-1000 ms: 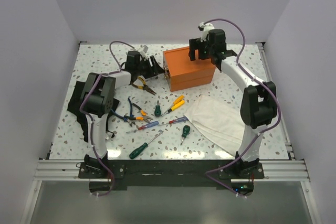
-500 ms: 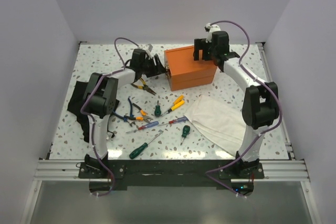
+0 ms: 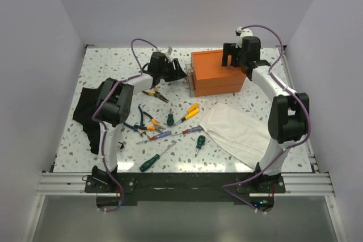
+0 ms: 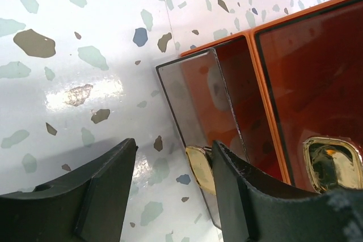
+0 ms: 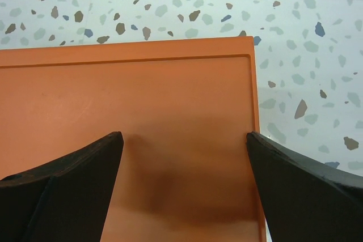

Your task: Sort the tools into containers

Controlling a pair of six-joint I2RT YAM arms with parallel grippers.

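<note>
Lying far left: a black fabric piece [image 3: 85,109] sits crumpled on the terrazzo table [image 3: 113,60], beside the left arm's elbow.
Loose tools: yellow-handled pliers [image 3: 154,92] lie just under the left forearm. Nearer the bases are blue-handled pliers [image 3: 144,118], a stubby green screwdriver [image 3: 169,119], a yellow-handled screwdriver [image 3: 188,111], a blue-and-red screwdriver [image 3: 161,135] and a long green screwdriver [image 3: 152,161], all out on the tabletop.
Left gripper [image 3: 181,74] [image 4: 173,145]: claw spread, pinching nothing; it reaches to the box's left face and straddles the drawer front.
Grey drawer [image 3: 190,77] [image 4: 195,106]: stands partly out of the box. Its brass knob [image 4: 198,168] sits between the fingers, just beside the finger [image 4: 249,196] at the right of the wrist view; whether they touch I cannot tell.
Orange box [image 3: 218,72] [image 5: 142,111]: rests on the table at the back, right of centre.
Right gripper [image 3: 235,60] [image 5: 184,185]: claw spread wide over the box's top, nothing between its fingers.
White cloth [image 3: 235,128]: lies in front of the box, at the right.
</note>
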